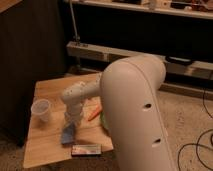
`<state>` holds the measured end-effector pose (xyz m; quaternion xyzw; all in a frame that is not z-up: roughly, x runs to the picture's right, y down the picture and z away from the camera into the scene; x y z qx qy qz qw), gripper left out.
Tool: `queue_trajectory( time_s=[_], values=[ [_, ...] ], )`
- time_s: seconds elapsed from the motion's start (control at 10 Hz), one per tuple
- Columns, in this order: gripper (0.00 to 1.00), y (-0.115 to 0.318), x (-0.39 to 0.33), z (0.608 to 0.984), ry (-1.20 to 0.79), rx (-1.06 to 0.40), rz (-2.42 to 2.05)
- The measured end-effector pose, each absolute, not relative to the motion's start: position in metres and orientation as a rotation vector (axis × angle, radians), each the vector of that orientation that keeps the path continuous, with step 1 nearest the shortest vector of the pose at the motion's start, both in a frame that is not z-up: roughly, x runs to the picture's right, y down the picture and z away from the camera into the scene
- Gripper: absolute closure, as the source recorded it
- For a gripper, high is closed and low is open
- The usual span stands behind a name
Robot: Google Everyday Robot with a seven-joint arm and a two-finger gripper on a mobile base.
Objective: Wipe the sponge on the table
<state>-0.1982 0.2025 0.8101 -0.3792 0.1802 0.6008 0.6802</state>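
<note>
The small blue sponge point(68, 134) lies on the light wooden table point(47, 150), toward its front half. My gripper point(71, 123) points straight down onto the sponge's upper edge, at the end of the white forearm that reaches in from the right. The big white arm housing point(135, 110) hides the table's right side.
A clear plastic cup point(41, 110) stands left of the sponge. A flat red-and-white packet point(86, 149) lies at the front edge. An orange object point(94, 113) and something green lie right of the gripper. A dark cabinet point(25, 55) stands behind left, a grey shelf point(100, 51) behind.
</note>
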Motion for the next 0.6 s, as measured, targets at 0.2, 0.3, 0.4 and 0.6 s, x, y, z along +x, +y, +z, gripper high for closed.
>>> queue_trajectory(
  time_s=[0.2, 0.3, 0.4, 0.6],
  values=[
    [0.97, 0.197, -0.223, 0.815, 0.388, -0.877, 1.327],
    [0.97, 0.197, -0.231, 0.817, 0.384, -0.889, 1.319],
    [0.97, 0.195, -0.236, 0.821, 0.383, -0.897, 1.313],
    [0.97, 0.191, -0.246, 0.828, 0.382, -0.917, 1.305]
  ],
)
